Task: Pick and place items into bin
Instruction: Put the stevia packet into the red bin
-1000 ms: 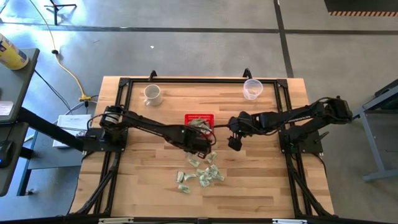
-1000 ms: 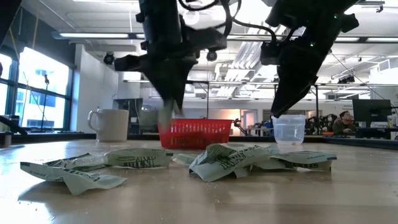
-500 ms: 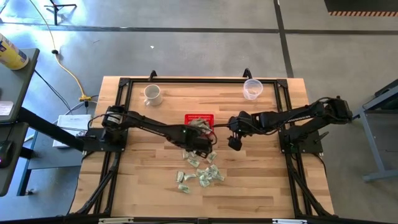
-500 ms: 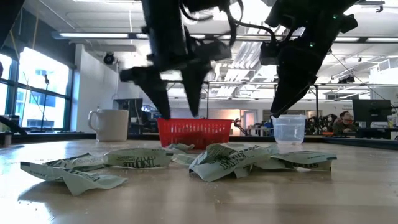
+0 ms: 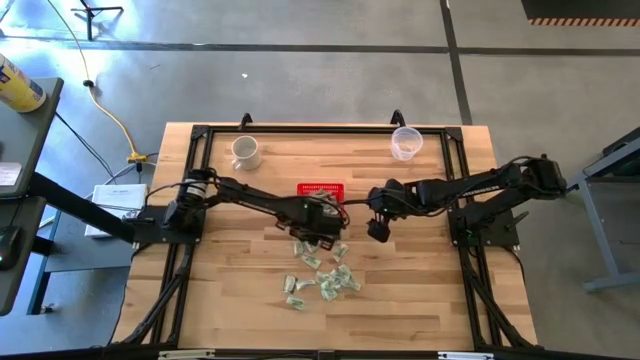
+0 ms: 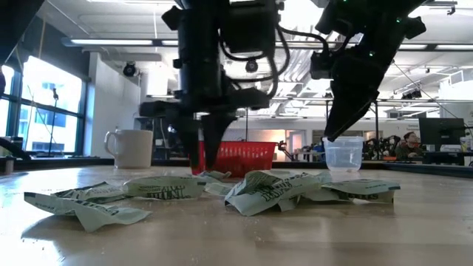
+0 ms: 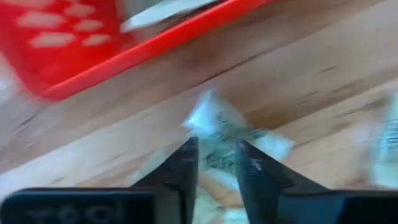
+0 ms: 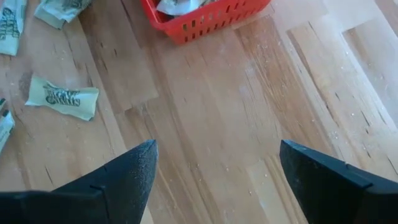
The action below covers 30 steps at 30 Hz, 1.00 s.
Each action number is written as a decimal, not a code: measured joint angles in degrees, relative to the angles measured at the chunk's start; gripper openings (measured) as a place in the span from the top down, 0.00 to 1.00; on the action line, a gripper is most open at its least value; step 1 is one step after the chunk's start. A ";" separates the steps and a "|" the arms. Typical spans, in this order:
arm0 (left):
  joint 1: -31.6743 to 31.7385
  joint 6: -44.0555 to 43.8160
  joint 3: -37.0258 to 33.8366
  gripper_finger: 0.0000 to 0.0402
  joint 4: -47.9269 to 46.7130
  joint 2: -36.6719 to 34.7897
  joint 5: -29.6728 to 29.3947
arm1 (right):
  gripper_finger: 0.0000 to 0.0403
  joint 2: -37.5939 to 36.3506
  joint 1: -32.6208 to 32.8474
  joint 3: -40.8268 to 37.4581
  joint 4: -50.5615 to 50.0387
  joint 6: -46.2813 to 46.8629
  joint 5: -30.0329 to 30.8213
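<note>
The red basket [image 5: 320,190] stands mid-table and holds a few pale green-and-white wrappers. Several more wrappers [image 5: 325,275] lie scattered on the wood nearer the table's near edge. My left gripper [image 5: 322,232] points down just in front of the basket's near wall [image 7: 62,50], its fingers drawn close above one wrapper [image 7: 214,121]. My right gripper [image 5: 378,230] hangs open above bare wood, right of the basket [image 8: 205,18] and touching nothing. In the low view the left gripper [image 6: 205,164] reaches almost to the table. My left gripper holds nothing yet, with a crumpled wrapper lying just past the fingertips. The fingers come from above, pointing down. The wrapper still lies on the table beside the basket's near wall.
A white mug [image 5: 244,151] stands at the far left of the table and a clear plastic cup [image 5: 405,143] at the far right. A black frame runs around the tabletop. One loose wrapper [image 8: 62,98] lies near the right gripper. Bare wood stretches right of the basket.
My left gripper opened above the wrappers in front of the basket, then came down toward the table and turned about. Its fingers have since closed to a narrow gap above a wrapper. The right arm has kept still.
</note>
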 joint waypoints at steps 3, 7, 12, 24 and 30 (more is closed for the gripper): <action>0.07 0.35 0.27 0.75 1.16 -0.10 -2.30 | 0.19 0.00 0.00 0.00 -0.11 0.04 0.06; 0.11 1.73 0.25 0.83 1.35 -0.11 -3.23 | 0.19 0.00 0.00 -0.02 -0.09 0.05 0.07; 0.07 1.88 0.23 0.84 1.38 -0.11 -3.19 | 0.19 0.00 0.00 -0.02 -0.11 0.07 0.09; 0.09 1.60 0.21 0.54 1.32 -0.11 -2.98 | 0.19 0.00 0.00 -0.07 -0.11 0.07 0.12; 0.11 1.66 -1.46 0.56 1.40 0.52 -2.40 | 0.19 -0.01 0.00 -0.11 -0.05 0.09 0.13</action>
